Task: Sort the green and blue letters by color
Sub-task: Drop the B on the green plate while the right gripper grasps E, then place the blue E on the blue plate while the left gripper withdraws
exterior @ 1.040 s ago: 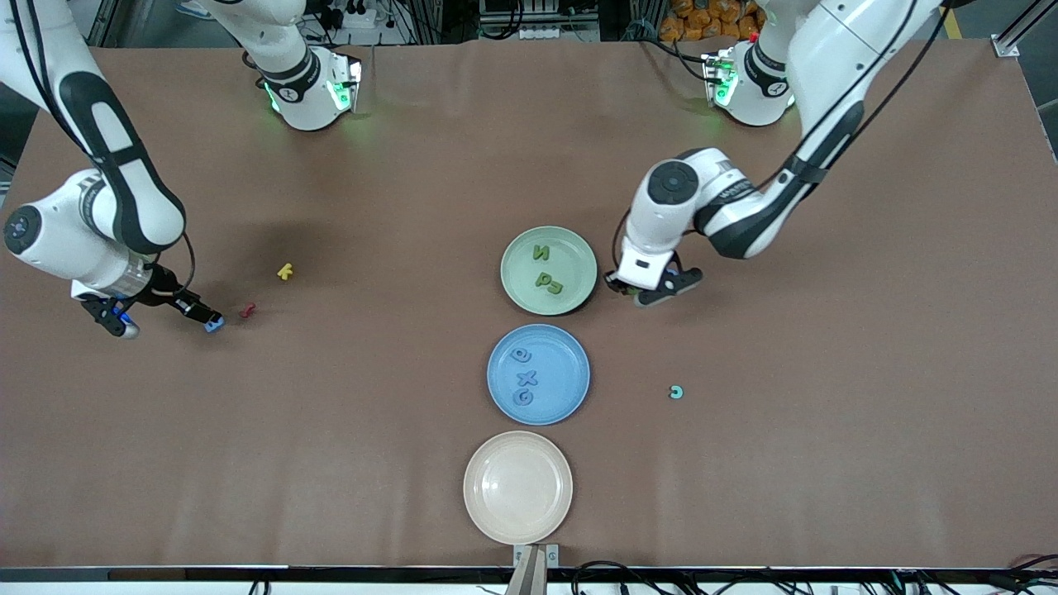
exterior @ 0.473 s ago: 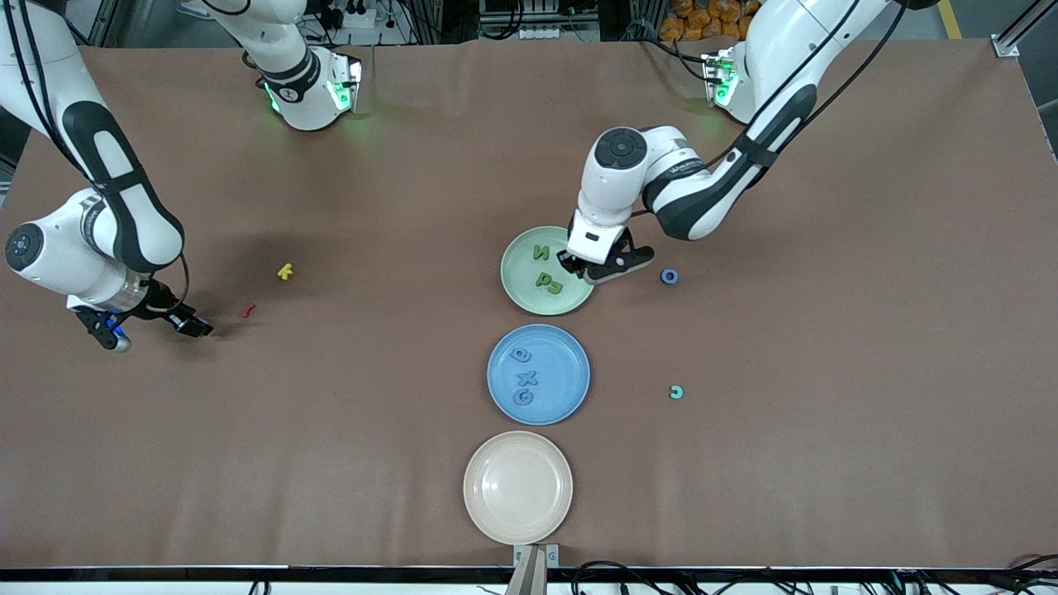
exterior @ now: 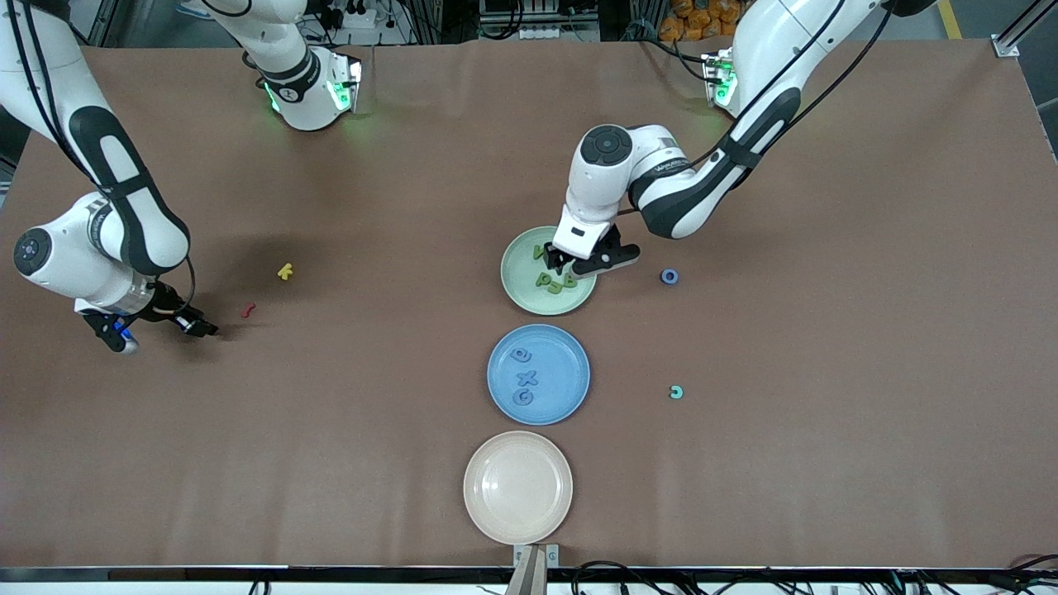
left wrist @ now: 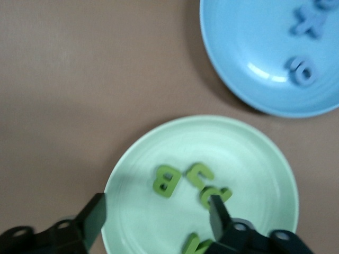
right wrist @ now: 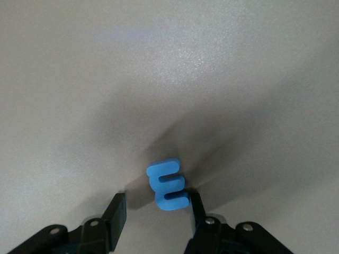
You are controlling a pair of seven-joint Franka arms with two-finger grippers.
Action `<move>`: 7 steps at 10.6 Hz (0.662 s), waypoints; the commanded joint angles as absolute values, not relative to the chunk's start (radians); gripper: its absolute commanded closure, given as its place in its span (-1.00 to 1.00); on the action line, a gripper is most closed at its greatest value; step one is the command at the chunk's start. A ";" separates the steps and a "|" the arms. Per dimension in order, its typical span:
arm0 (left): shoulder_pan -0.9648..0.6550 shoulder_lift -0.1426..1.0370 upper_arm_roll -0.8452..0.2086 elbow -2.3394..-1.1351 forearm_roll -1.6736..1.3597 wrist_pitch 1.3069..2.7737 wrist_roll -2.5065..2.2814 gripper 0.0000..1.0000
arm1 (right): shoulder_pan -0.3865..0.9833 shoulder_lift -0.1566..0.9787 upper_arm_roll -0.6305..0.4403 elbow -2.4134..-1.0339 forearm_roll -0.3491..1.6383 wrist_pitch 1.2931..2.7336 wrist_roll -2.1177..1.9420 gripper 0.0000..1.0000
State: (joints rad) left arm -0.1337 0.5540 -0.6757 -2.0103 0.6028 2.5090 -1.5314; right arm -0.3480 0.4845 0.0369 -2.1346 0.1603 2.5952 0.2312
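Note:
My left gripper [exterior: 555,263] is open and empty over the green plate [exterior: 517,281]. Several olive-green letters [exterior: 566,283] lie in that plate, and the left wrist view shows a green B [left wrist: 166,180] just ahead of the fingers. The blue plate [exterior: 570,397] holds three blue letters [exterior: 527,378]. A blue O [exterior: 669,276] lies on the table beside the green plate. My right gripper [exterior: 205,329] is low at the right arm's end of the table. It is open around a blue E [right wrist: 168,186] that lies on the table against one finger [right wrist: 197,210].
A cream plate [exterior: 517,487] stands nearest the front camera, in line with the other two plates. A teal C [exterior: 676,392] lies toward the left arm's end. A yellow letter [exterior: 285,270] and a red squiggle [exterior: 247,311] lie near my right gripper.
My left gripper moved from beside the green plate to over it and opened; one more green letter now lies in the plate. The blue O came into view. My right gripper shifted slightly.

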 commanded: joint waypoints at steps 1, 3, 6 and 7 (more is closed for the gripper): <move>-0.097 0.558 -0.654 -1.936 0.615 2.458 -1.430 -1.00 | -0.336 0.514 0.008 -2.097 0.155 2.585 0.169 -0.08; -0.032 0.545 -0.664 -1.890 0.580 2.297 -1.324 -1.00 | -0.333 0.520 -0.008 -2.095 0.153 2.585 0.126 0.06; 0.145 0.520 -0.693 -1.817 0.459 2.167 -1.177 -1.00 | -0.328 0.522 -0.008 -2.097 0.155 2.586 0.118 1.00; 0.185 0.520 -0.696 -1.769 0.415 2.075 -1.125 -1.00 | -0.324 0.511 -0.008 -2.097 0.156 2.580 0.118 1.00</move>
State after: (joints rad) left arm 0.0654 0.5391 -0.6604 -1.8385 0.5164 2.2248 -1.2556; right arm -0.3410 0.4857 0.0005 -2.1162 0.1568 2.5796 0.1315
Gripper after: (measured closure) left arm 0.000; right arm 0.722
